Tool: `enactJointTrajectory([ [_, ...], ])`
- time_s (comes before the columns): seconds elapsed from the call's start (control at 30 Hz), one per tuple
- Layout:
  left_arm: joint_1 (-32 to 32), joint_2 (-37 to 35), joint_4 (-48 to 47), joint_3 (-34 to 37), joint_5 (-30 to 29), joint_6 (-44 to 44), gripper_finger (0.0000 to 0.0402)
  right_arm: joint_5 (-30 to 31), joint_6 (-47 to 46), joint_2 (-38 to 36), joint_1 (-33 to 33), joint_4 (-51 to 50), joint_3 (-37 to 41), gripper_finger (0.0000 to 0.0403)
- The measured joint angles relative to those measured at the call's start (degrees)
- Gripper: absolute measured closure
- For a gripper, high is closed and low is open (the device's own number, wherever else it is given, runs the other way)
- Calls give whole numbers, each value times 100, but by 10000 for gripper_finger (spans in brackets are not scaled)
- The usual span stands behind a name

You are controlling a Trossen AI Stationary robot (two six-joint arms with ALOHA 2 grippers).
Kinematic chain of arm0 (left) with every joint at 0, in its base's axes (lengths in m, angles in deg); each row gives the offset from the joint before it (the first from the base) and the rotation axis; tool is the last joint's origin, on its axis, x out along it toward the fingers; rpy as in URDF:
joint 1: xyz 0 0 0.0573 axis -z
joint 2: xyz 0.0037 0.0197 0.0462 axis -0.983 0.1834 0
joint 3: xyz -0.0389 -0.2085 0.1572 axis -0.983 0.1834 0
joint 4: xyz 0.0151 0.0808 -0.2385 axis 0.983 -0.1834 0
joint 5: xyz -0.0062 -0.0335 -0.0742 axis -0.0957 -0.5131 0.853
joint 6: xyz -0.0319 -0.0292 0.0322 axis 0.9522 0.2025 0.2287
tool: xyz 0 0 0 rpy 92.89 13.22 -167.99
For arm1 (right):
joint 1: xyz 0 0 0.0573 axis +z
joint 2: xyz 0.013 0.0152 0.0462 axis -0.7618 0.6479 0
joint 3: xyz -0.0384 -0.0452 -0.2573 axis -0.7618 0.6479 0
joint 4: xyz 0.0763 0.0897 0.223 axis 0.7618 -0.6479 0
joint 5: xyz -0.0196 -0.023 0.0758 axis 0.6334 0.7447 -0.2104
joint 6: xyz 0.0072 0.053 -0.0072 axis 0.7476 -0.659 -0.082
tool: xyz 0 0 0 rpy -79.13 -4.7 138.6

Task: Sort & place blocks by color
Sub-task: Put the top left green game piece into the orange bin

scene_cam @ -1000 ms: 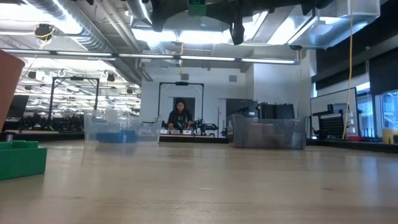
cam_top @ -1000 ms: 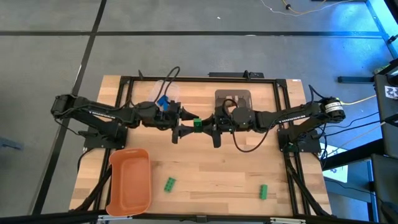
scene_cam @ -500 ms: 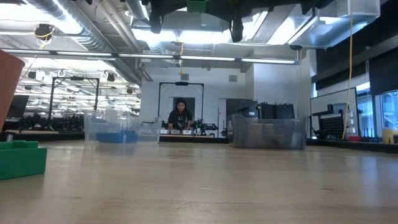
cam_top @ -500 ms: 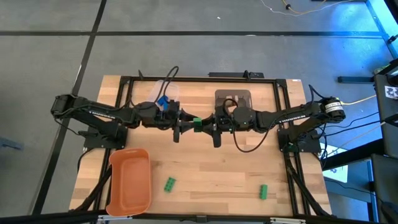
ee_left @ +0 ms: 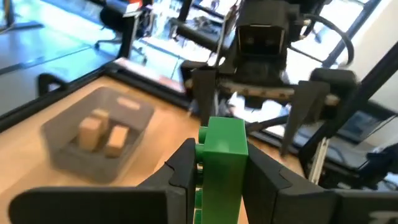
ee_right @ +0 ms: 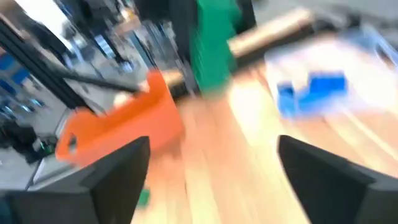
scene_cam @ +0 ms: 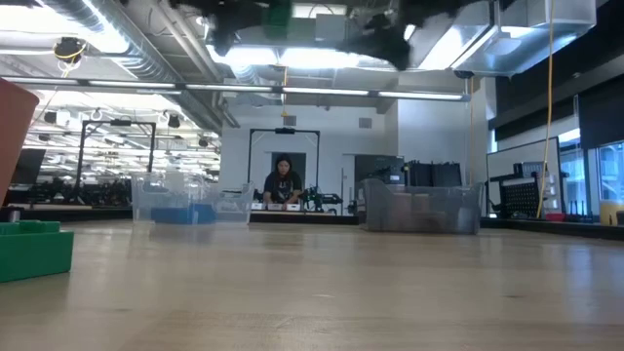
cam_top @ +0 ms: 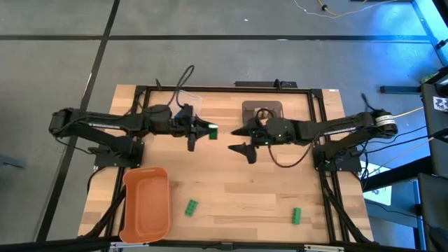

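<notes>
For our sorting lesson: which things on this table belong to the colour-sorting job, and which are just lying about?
Part of the job:
- green block held in the left gripper's fingers
- two green blocks loose on the table
- orange tray
- grey bin with tan blocks
- clear tub with blue blocks

Lying about:
- black cable

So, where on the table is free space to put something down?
Bare wood lies between the two green blocks near the front edge, and under the open right gripper. It is crowded at the left: orange tray, clear tub.
</notes>
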State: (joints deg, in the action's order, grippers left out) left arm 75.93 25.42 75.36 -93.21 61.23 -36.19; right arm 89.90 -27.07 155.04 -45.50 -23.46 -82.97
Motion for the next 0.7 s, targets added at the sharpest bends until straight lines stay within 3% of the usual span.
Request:
enactJointTrajectory([
  [0.2, 78, -1005, -1905, -4, -329, 137, 323, 9, -451, -646, 24, -2127, 85, 17],
  [0.37, 785, -1508, -4030, -259, -450, 1019, 323, 15, -711, -877, 120, -2869, 413, 15],
  [0.53, 2075, -1291, -5697, -1164, 10, 1622, 323, 15, -868, -881, 166, -2917, 716, 14],
  [0.7, 3262, -425, -7072, -2077, 716, 1982, 323, 17, -851, -881, 166, -2900, 800, 14],
])
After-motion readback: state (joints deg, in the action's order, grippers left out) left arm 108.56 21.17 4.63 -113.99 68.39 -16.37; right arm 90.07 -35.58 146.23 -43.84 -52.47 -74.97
